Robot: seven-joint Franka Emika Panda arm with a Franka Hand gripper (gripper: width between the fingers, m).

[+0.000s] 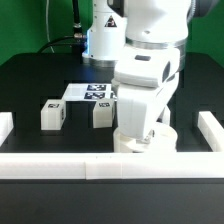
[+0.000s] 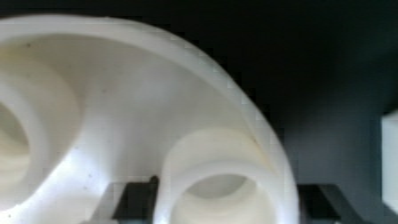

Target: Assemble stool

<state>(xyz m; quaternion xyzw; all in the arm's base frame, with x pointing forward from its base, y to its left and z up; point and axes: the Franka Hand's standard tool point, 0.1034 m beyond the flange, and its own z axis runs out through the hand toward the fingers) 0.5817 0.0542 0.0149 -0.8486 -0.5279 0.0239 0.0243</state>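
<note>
Gripper clenched on the stool seat, close behind the front rail

The gripper [image 2: 231, 205] pinches the rim of the seat [image 2: 125, 90] right at a round socket [image 2: 222, 192], and the seat seems to rest on the black table [image 1: 30, 80] just behind the front rail [image 1: 100, 165]. One leg [image 1: 52, 115] and a second leg [image 1: 102, 113] stand apart toward the exterior view's left. The white plastic looks smooth, glossy and thickly curved, so I reckon the hold could slip or the seat twist on lifting. A sideways drag might bump the rail or the second leg

2 legs [image 1: 52, 115] near marker board [image 1: 92, 91]; seat [image 1: 128, 141] seemingly under arm [image 1: 150, 70]
</note>
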